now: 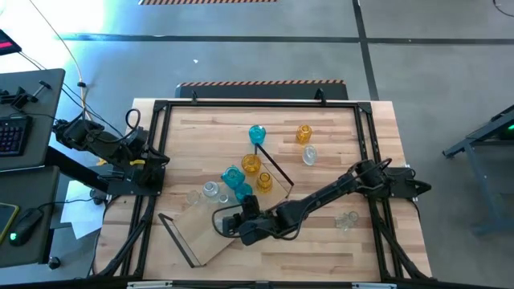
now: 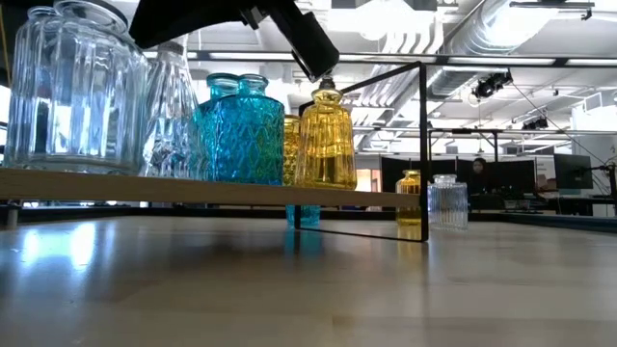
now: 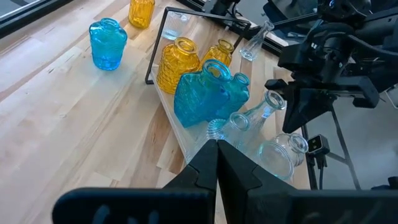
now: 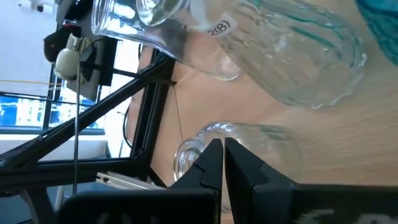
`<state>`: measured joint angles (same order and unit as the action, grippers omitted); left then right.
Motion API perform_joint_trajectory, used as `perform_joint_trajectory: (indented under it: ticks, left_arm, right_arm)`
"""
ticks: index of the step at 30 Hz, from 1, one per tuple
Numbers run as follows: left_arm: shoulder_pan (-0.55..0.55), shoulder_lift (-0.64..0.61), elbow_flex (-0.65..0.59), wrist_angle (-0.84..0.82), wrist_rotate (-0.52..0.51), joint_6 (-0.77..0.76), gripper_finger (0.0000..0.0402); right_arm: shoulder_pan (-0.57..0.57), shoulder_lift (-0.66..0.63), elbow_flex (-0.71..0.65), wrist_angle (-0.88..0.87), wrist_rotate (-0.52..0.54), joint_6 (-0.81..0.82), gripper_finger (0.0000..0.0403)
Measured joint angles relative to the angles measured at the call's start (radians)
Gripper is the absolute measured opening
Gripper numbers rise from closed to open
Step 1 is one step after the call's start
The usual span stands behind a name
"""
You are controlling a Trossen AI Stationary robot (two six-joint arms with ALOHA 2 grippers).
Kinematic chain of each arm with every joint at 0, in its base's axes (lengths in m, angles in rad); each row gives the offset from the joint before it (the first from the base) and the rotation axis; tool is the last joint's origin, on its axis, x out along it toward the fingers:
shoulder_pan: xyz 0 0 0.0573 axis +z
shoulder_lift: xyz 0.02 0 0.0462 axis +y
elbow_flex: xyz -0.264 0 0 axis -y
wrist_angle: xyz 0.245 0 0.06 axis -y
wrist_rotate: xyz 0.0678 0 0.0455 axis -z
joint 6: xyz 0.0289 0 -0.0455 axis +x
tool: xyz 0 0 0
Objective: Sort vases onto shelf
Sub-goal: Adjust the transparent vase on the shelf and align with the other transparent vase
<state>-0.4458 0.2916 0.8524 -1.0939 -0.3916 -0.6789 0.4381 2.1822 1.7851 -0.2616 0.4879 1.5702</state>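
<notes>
The light-wood shelf (image 1: pixel 201 238) lies slantwise on the table, with black wire frames at its ends. Teal vases (image 1: pixel 234 178), amber vases (image 1: pixel 251 164) and clear vases (image 1: pixel 210 190) stand on it. They also show in the low view (image 2: pixel 241 135) and the left wrist view (image 3: pixel 202 93). Loose on the table stand a teal vase (image 1: pixel 257 134), an amber vase (image 1: pixel 303 134) and two clear vases (image 1: pixel 309 156) (image 1: pixel 347 221). My right gripper (image 1: pixel 225 225) is shut at the shelf's near side, its tips (image 4: pixel 222 149) right by a clear vase (image 4: pixel 196 146). My left gripper (image 1: pixel 159 160) is shut and empty at the table's left edge. My right gripper's shut fingertips (image 4: pixel 214 152) stand right at the rim of a clear vase (image 4: pixel 186 152) on the shelf. I cannot tell whether they touch it.
A black metal frame (image 1: pixel 265 104) runs around the tabletop. The right arm (image 1: pixel 337 189) stretches across the table's near right part. A desk with a keyboard (image 1: pixel 12 132) stands off the table's left. Bare wood lies along the far left and near edges.
</notes>
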Motion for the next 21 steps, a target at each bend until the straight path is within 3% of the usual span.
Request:
perform_joint_trajectory:
  ticks: [5,11,17,21]
  left_arm:
    - [0.0,0.0,0.0,0.0,0.0,-0.007,0.0]
    - [0.0,0.0,0.0,0.0,0.015,-0.006,0.0]
    - [0.0,0.0,0.0,0.0,0.016,0.002,0.0]
    - [0.0,0.0,0.0,0.0,0.016,0.002,0.0]
  right_arm:
    - [0.005,0.0,0.0,-0.063,-0.02,0.066,0.0]
    - [0.02,0.0,0.0,-0.093,-0.13,0.118,0.0]
    - [0.03,0.0,0.0,-0.098,-0.082,0.124,0.0]
    - [0.026,0.0,0.0,-0.097,-0.132,0.126,0.0]
